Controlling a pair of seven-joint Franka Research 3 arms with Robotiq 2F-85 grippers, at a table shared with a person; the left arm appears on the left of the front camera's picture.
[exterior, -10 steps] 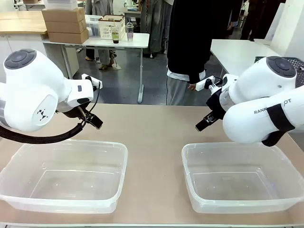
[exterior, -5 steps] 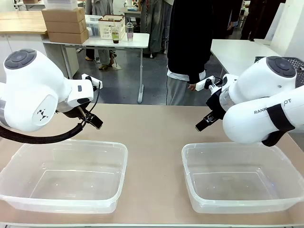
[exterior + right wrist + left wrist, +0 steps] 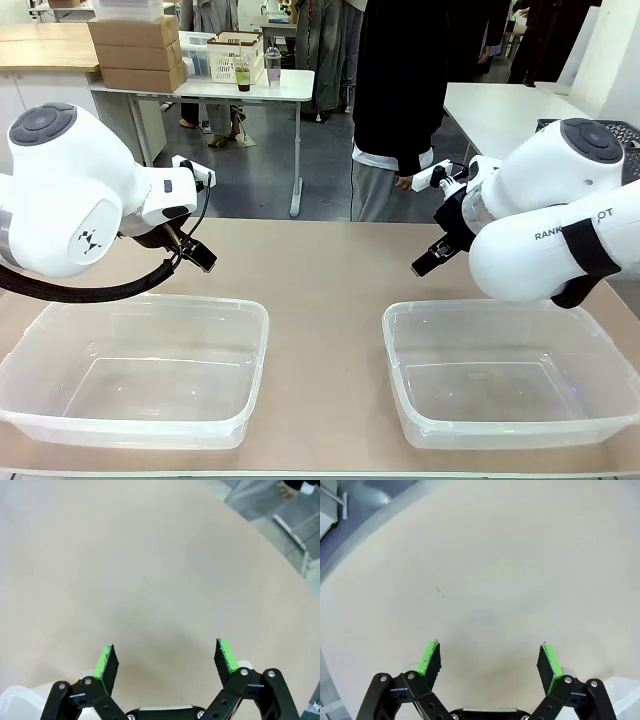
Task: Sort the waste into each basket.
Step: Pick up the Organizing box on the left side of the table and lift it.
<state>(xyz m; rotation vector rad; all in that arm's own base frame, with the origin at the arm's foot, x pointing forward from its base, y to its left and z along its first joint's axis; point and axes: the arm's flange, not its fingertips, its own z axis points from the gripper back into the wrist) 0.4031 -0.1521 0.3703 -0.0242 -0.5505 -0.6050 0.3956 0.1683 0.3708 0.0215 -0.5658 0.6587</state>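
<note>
front view has the left pincer (image 3: 203,258) hanging above the bare desk (image 3: 320,270), with the left basket (image 3: 140,306) resting on the desk at about 7 o'clock from it, near but not touching. the right pincer (image 3: 425,262) hangs over the desk too, and the right basket (image 3: 500,309) sits at about 5 o'clock from it, the two baskets side by side and apart. both wrist views show each pincer's jaws spread wide with nothing between the green pads (image 3: 431,661), only plain desk beyond, with a basket corner low at 4 o'clock in the left wrist view and at 8 o'clock in the right.
</note>
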